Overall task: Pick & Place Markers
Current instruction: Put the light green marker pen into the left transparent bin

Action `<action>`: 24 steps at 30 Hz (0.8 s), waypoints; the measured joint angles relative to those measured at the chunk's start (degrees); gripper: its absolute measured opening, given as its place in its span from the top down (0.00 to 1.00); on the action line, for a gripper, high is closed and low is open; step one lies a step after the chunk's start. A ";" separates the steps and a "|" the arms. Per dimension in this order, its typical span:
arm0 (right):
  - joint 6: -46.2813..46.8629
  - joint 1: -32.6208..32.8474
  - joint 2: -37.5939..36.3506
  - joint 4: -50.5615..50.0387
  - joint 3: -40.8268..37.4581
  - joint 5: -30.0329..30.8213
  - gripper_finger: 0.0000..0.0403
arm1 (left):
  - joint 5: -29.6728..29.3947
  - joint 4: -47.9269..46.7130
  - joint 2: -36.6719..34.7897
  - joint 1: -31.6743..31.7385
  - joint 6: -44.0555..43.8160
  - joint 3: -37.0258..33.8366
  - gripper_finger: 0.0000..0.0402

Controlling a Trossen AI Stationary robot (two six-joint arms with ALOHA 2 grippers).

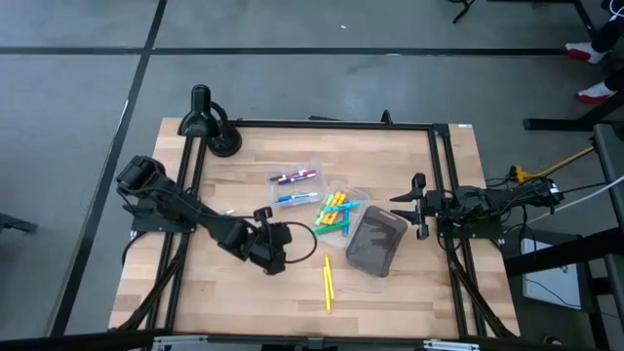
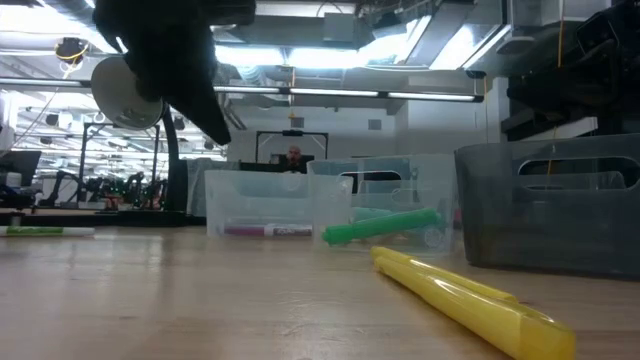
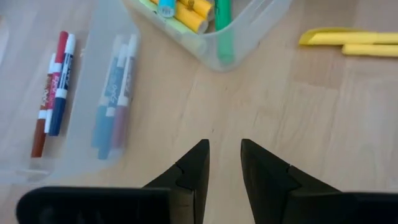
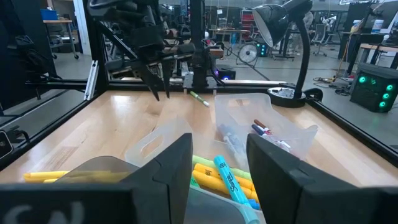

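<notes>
Markers lie in two clear trays at mid-table: dark red and blue ones [image 1: 292,199] in one, and yellow, green and blue ones [image 1: 336,213] in the other. Two yellow markers [image 1: 328,283] lie loose on the wood near the front, seen close in the low view [image 2: 465,300]. A single green marker [image 1: 229,210] lies by the left rail. My left gripper [image 3: 224,149] hangs open and empty above bare wood [image 1: 285,246], on the near side of the trays and left of the yellow pair. My right gripper [image 4: 217,162] stands open at the right rail [image 1: 414,205], level, holding nothing.
A dark grey bin [image 1: 375,242] stands just right of the trays, between them and my right gripper. A black desk lamp [image 1: 210,122] is at the far left corner. Black frame rails run along the table's left, far and right sides.
</notes>
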 joint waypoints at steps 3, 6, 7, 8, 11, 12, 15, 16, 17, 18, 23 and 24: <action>0.00 0.01 0.01 0.00 0.01 0.00 0.62 | -1.69 -1.96 0.00 -0.77 -1.70 0.00 0.79; 0.00 0.01 0.00 0.00 0.01 0.00 0.62 | -2.31 -5.07 0.00 -1.33 -3.74 0.00 0.79; 0.00 0.00 0.00 0.00 0.00 0.00 0.62 | -2.31 -6.55 0.00 -1.44 -4.66 0.00 0.79; 0.00 -0.01 0.00 0.00 0.00 0.00 0.62 | -2.31 -8.28 0.00 -1.59 -5.68 0.00 0.79; 0.00 0.01 -0.01 -0.02 0.01 0.00 0.62 | -1.75 -15.48 0.00 -1.67 -9.89 0.00 0.79; 0.01 -0.01 0.01 0.00 0.00 0.00 0.62 | -0.91 -18.52 0.00 -1.55 -11.51 0.00 0.79; 0.00 -0.01 0.00 0.00 -0.01 0.00 0.62 | 1.98 -27.39 0.00 -0.89 -16.27 0.00 0.79; 0.00 0.01 -0.01 0.00 -0.01 0.00 0.62 | 2.66 -29.87 0.00 -0.76 -17.55 -0.02 0.79; 0.00 0.01 0.01 0.00 0.01 0.00 0.62 | 2.92 -31.96 0.00 -0.74 -18.56 -0.02 0.79; 0.00 -0.01 0.01 0.00 0.01 0.00 0.62 | 2.95 -33.90 0.00 -0.76 -19.29 -0.02 0.79; 0.00 0.00 0.01 0.00 0.00 0.00 0.62 | 1.39 -38.49 0.00 -2.03 -20.79 -0.33 0.79; 0.01 0.00 0.00 0.00 0.00 0.00 0.62 | 1.08 -38.49 0.00 -2.21 -20.79 -0.74 0.79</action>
